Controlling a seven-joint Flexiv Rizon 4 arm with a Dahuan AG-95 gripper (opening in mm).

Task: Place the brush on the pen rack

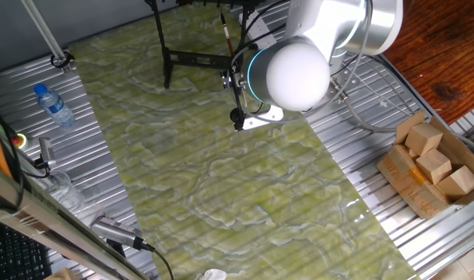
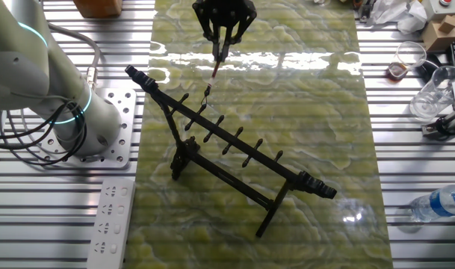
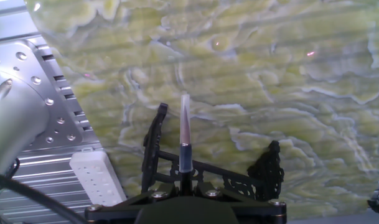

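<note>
1. Table (image 2: 406, 149): ribbed metal surface, covered down the middle by a green-and-cream marbled mat (image 2: 302, 112).
2. Robot arm (image 2: 33, 67): white body with a lit cyan ring, base bolted to a plate at the mat's edge; in one fixed view its rounded joint hides part of the scene.
3. Pen rack (image 2: 234, 142): black thin-barred frame standing upright on the mat, crossbar running diagonally with short pegs along it, feet on the mat. It also appears in the hand view (image 3: 155, 149), below the fingers.
4. Cardboard box (image 1: 423, 175): on the bare metal well apart from the rack, holding wooden blocks.
5. Power strip (image 2: 111, 224): white, lying just beside the mat near the arm's base.
6. Water bottle (image 2: 440, 203): lying on the metal on the far side of the mat from the power strip.
7. Gripper (image 2: 223, 46): black, suspended above the mat near one end of the rack; fingers clenched around the brush.
8. Brush (image 2: 216, 67): held near vertical in the air, pale end and reddish handle pointing down from the fingers. Its lower end hangs close to the rack's crossbar in the other fixed view; contact cannot be determined. Brush is not resting on the rack.
</note>
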